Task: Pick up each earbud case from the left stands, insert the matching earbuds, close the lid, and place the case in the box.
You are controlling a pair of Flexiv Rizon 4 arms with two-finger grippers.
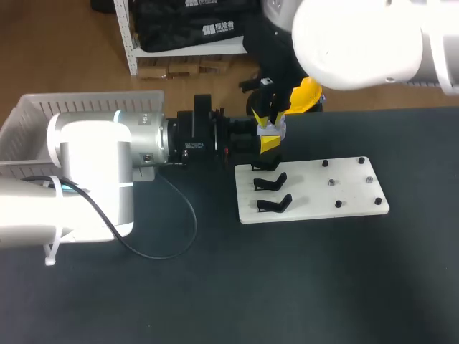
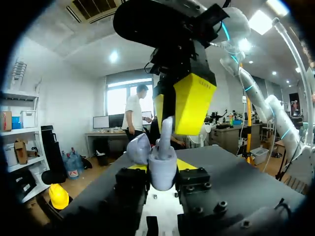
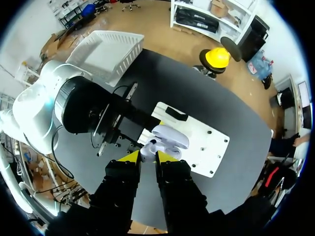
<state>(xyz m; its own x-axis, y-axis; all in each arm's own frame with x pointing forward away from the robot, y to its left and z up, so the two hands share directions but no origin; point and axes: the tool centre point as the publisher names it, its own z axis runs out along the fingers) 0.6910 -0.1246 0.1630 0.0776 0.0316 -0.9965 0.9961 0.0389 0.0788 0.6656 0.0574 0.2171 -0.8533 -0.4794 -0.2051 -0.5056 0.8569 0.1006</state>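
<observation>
The left gripper [image 2: 162, 176] reached in level over the matte black counter [image 1: 323, 287]. Its blocky black fingers were clamped from both sides on the earbud case [image 2: 162, 166], a smooth, rounded, pale lavender shell held just above the far left corner of a flat white board [image 1: 337, 185]. The case's domed lid [image 2: 139, 147] stood swung open to one side.

The right gripper [image 3: 148, 156] came down from above. Its broad, wedge-shaped yellow fingertips [image 2: 193, 102] were drawn nearly together and pinched a slim, glossy earbud [image 2: 166, 130] of the same lavender. The earbud's stem pointed up between the fingertips and its lower end sat at the mouth of the open case.

On the board's left side, three small black angled stands [image 1: 271, 184] lay in a row, all bare. Small dark pegs [image 1: 338, 203] dotted its right side.

A white plastic box [image 1: 29, 122] with slatted walls sat at the counter's far left corner, well apart from the case. A thin black cable [image 1: 188, 215] looped across the counter from the left arm's smooth white casing.
</observation>
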